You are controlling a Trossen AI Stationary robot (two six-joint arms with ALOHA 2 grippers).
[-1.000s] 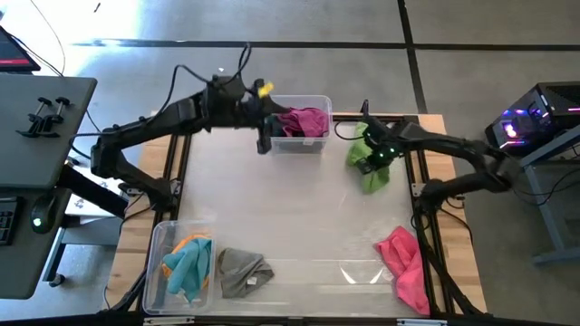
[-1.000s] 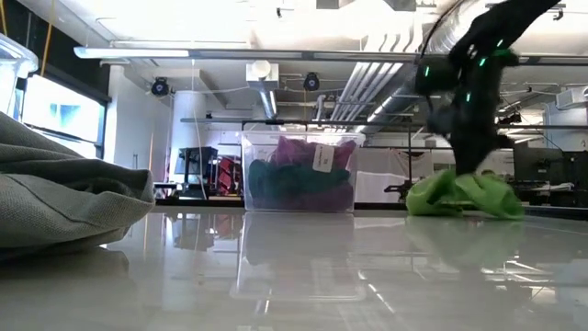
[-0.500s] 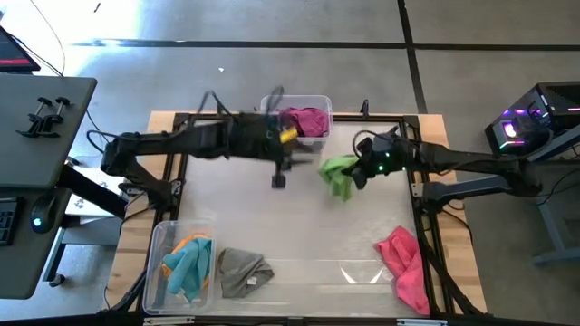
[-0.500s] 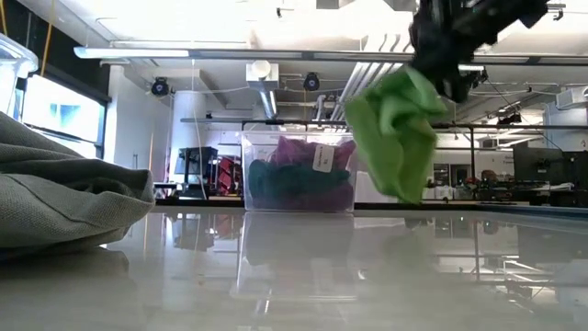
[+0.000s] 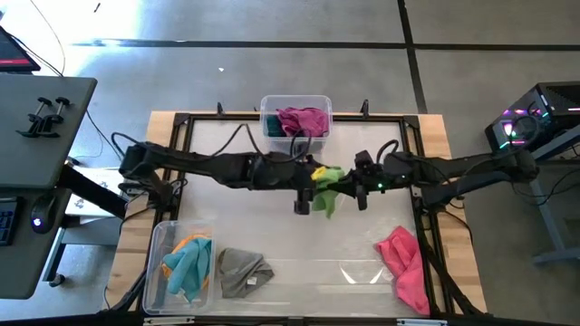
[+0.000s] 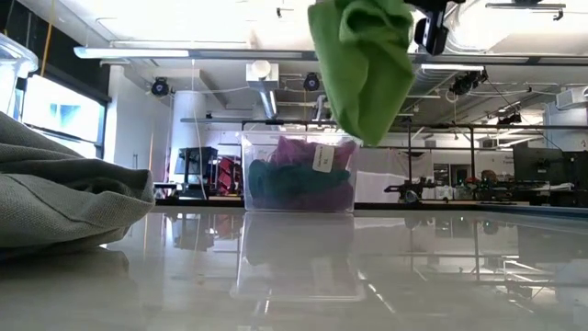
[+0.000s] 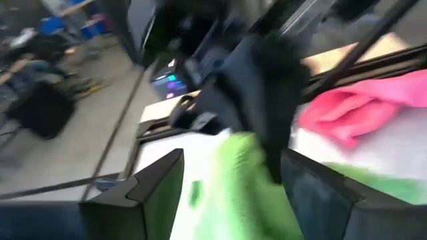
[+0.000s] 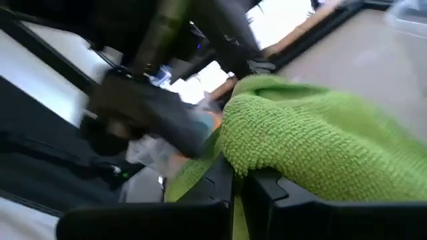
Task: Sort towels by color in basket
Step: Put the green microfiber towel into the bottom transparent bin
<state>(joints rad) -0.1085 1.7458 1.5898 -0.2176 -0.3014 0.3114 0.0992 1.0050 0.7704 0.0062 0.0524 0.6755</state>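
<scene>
The lime towel (image 5: 326, 184) hangs in the air over the table's middle, bunched (image 6: 363, 64). My right gripper (image 5: 351, 186) is shut on it from the right. My left gripper (image 5: 305, 193) has reached in from the left and is open, one finger (image 7: 160, 190) on each side of the lime cloth (image 7: 243, 193). The far bin (image 5: 268, 136) holds magenta and purple towels, and dark green shows through its wall (image 6: 276, 184). The near left bin (image 5: 159, 263) holds orange and cyan towels. The grey towel (image 5: 243, 272) and the pink towel (image 5: 405, 267) lie on the table. No yellow towel shows. My right gripper pinches a bunched fold of the lime towel (image 8: 267, 160) between its two fingers (image 8: 217, 187), coming level from the table's right. The towel is lifted clear and hangs slack below the hold (image 6: 367, 110). My left gripper stands open around the lime cloth; whether its fingers touch it I cannot tell.
The two arms meet over the table's middle, in front of the far bin. The grey towel fills the near left of the low view (image 6: 64, 193). Bare table (image 5: 299, 235) lies between the arms and the near edge.
My right gripper has lifted the lime towel off the table's far right part and carried it toward the table's left, up over the middle. My left gripper has swung from the far bin toward the near edge and right, ending around the hanging towel.
</scene>
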